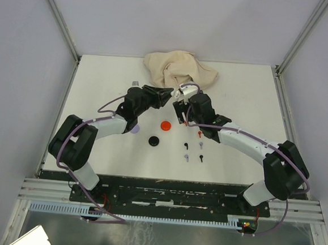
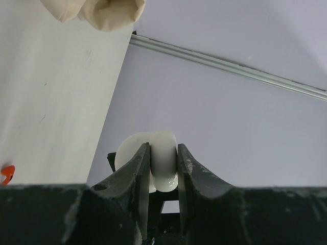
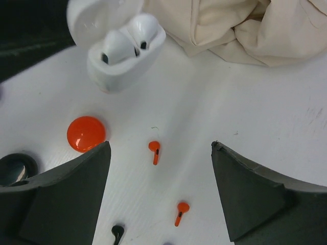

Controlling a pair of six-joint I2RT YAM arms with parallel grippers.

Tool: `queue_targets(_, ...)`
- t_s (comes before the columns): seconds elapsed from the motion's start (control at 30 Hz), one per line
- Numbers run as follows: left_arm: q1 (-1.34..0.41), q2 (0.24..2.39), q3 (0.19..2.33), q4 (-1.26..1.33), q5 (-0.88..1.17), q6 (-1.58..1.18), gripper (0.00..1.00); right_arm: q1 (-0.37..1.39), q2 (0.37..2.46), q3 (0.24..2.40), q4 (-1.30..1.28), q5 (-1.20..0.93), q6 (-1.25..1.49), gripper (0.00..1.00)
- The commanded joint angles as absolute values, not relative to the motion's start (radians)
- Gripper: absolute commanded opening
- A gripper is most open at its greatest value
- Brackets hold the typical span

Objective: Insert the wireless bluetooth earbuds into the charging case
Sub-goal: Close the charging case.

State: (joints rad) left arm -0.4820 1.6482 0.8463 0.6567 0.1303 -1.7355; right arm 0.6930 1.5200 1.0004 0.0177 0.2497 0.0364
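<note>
Near the cloth's (image 1: 179, 70) edge, left hand (image 2: 163, 158) grips the case (image 3: 125, 53); right hand (image 3: 161, 148) gapes.

The white table (image 1: 239, 106) carries a crumpled beige cloth (image 1: 179, 70) at the middle of its far edge. Around its centre lie a red disc (image 1: 165, 125), a black disc (image 1: 153, 140) slightly closer to the near edge, and a partly hidden lavender disc (image 1: 134, 129) further left. Right of the discs, scattered apart, lie two red earbuds (image 3: 155, 151), two black earbuds (image 1: 201, 158) and two lavender earbuds (image 1: 187, 158).
</note>
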Motion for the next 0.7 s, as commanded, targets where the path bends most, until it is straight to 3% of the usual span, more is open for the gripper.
queue_targets(0.0,-0.51,1.641,0.878,0.648,0.098,-1.801,0.03,0.706,1.533,1.063,0.126,0.267,0.047,0.87)
queue_targets(0.67,-0.526,1.651,0.858,0.659,0.17,-1.805,0.03,0.709,1.585,1.036,0.282,0.441,-0.006,0.88)
